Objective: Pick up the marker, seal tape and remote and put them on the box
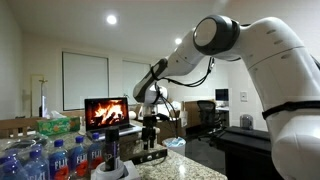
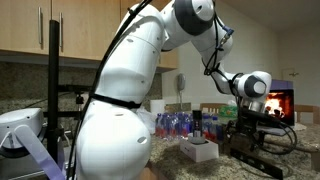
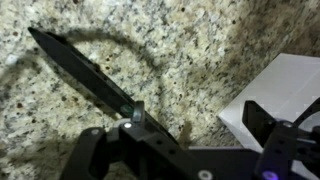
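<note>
Speckled beige granite bench fills the wrist view. My gripper hangs over it with its jaws spread as wide as they go and nothing between them.

Below the gripper, and running out ahead of it, lies the long, slim, flat black remote. Its near end sits below the left jaw, and its long axis slants away toward the upper left of the wrist view, flat on the stone. Just off the gripper's opposite side sits the low white box.

I judge this to be the approach to the grasp. I'd turn the wrist until the jaws close across the remote's narrow width. Then I'd shift toward its middle so it won't tip, and descend right down to the stone.
</note>
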You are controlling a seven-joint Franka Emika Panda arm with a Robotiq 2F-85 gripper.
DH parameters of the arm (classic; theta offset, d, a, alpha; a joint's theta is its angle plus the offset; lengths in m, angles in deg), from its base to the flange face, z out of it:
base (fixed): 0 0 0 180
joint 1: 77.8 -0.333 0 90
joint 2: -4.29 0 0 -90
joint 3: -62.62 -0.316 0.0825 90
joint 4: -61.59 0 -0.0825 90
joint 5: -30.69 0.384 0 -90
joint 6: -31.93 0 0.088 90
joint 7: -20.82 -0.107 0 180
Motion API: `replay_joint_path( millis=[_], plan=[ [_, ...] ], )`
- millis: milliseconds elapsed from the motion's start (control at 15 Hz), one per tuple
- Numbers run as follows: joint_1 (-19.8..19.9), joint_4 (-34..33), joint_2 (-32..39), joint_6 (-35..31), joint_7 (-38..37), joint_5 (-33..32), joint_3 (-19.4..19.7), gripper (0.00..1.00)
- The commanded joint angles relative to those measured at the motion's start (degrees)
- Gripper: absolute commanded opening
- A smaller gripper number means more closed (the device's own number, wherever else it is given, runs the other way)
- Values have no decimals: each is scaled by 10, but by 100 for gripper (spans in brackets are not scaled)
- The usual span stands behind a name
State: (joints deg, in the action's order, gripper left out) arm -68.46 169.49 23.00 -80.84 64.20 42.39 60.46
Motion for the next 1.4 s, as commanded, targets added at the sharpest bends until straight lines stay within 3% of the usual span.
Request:
replay_joint_path(
  millis=[0,267,867,1067,1333],
  plan=[
    [-1,10,-6,75,52,-5,-2,100],
    [-9,13,-1,109,44,-26,8,100],
    [-14,-19,44,93,8,-48,17,100],
    [-19,-35,57,51,-34,-51,21,100],
    [-3,-22,33,-39,-83,22,10,100]
  ],
)
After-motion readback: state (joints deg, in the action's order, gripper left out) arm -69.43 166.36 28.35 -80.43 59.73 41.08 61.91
